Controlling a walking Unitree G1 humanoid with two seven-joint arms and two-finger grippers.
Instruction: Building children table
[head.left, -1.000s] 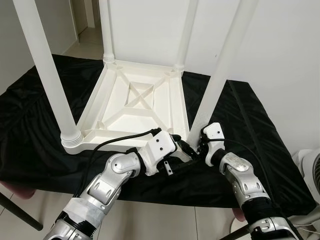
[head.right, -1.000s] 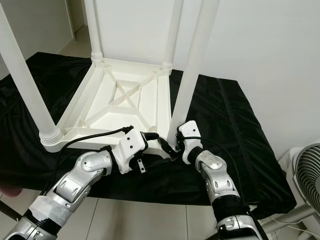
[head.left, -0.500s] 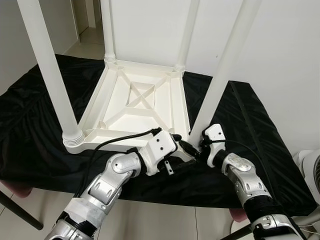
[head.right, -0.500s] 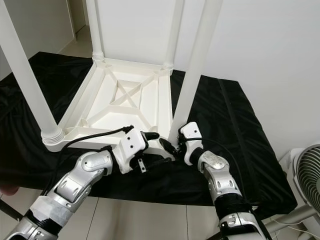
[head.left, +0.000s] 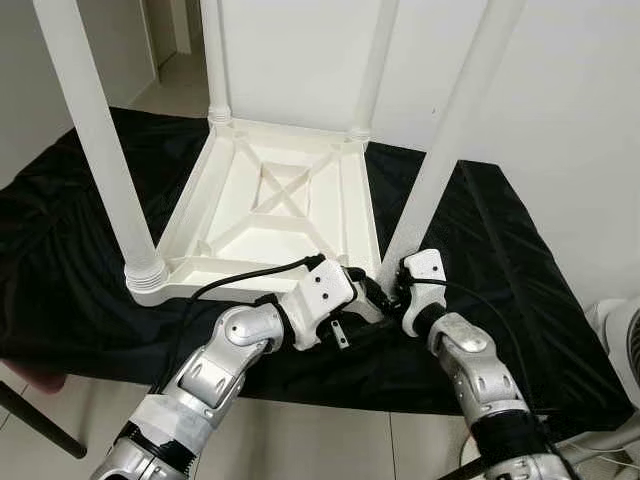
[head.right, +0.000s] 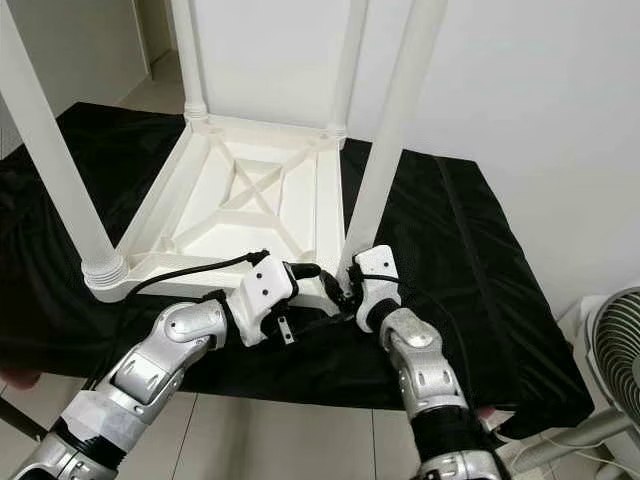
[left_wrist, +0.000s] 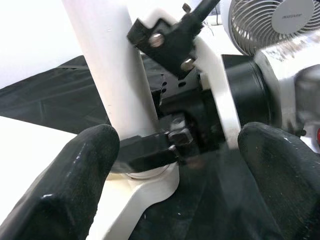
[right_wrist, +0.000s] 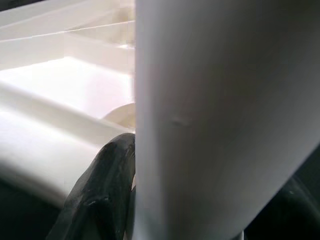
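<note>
Black cloth (head.left: 70, 250) is covering the low surface, white walls behind, a fan (head.right: 610, 345) standing at the robot's right. White table (head.left: 275, 205) is lying upside down on the cloth, legs up. Right gripper (head.right: 350, 290) is pinching the near-right leg (head.left: 440, 160) at its base; left gripper (head.left: 372, 292) is sitting beside it, fingers (left_wrist: 75, 180) spread.

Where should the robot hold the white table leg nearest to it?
Probably low down, just above the corner socket of the upturned table. The near right leg is a round, slightly tilted post, so two fingers can close across it from the robot's side, as the right gripper does.

White table (head.left: 275, 205) upside down, legs upright
</note>
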